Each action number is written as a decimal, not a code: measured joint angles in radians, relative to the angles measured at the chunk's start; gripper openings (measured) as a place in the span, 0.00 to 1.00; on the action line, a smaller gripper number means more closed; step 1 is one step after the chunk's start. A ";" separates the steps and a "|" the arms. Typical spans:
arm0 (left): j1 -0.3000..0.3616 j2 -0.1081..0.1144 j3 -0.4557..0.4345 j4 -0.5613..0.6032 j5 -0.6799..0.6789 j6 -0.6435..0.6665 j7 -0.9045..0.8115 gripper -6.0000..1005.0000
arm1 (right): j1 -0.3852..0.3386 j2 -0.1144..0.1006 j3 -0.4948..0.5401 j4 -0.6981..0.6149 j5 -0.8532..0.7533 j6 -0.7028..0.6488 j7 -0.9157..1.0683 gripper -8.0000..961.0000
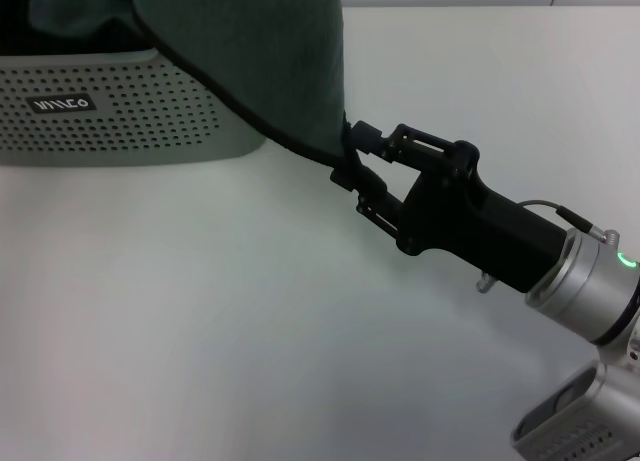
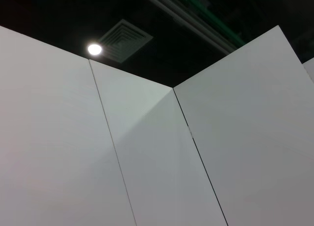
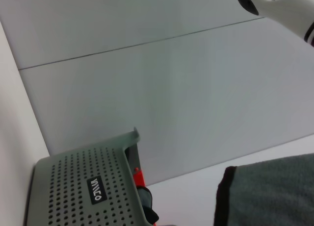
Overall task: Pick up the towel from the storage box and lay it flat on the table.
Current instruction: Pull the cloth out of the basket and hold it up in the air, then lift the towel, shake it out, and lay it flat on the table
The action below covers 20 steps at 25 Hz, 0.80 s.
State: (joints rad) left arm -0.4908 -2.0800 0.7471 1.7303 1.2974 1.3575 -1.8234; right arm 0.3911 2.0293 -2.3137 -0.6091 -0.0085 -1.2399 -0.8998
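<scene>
Dark grey-green cloth fills the upper middle of the head view: the towel [image 1: 270,51] hangs as one sheet, held up in front of the storage box [image 1: 120,116] and clear of it, its thin black edging running diagonally down to a low corner. A scrap of mustard-yellow shows at the very top. The right gripper [image 1: 352,153] is at that low corner, its fingers still closing on the hem just above the table [image 1: 200,321], beside the box's right end. In the right wrist view the same black-edged cloth shows close by, with the box and its small dark label beyond.

The towel looks light, limp and thin; it drapes without holding any shape, so it should follow a pull readily but may fold on itself or snag on the box rim. A corner at the stitched edge seems the best hold, since the hem is firmer and spreading flat needs the corners drawn apart.

By count: one towel, one storage box, two grippers at work. The left gripper is not visible anywhere; its wrist camera points up at white wall panels [image 2: 147,162] and a ceiling lamp [image 2: 94,49].
</scene>
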 joint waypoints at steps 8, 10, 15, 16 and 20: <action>0.001 0.000 0.000 0.000 -0.001 0.000 0.001 0.03 | 0.000 0.000 -0.001 0.000 0.006 0.008 -0.001 0.38; 0.002 0.000 0.000 0.000 0.000 0.000 0.001 0.03 | 0.000 0.000 -0.001 0.000 0.009 0.008 -0.001 0.31; 0.005 0.000 0.000 -0.004 0.006 0.002 0.004 0.03 | 0.001 0.000 -0.017 0.000 0.069 0.009 0.026 0.14; 0.007 -0.001 0.000 -0.007 0.007 0.004 0.004 0.03 | 0.001 0.000 -0.023 0.000 0.078 0.009 0.033 0.11; 0.043 0.006 0.017 -0.011 0.046 0.020 0.007 0.03 | -0.007 0.000 -0.036 -0.004 0.092 -0.011 0.178 0.03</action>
State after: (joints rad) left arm -0.4478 -2.0741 0.7640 1.7188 1.3436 1.3773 -1.8165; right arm 0.3843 2.0293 -2.3493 -0.6134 0.0834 -1.2514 -0.7216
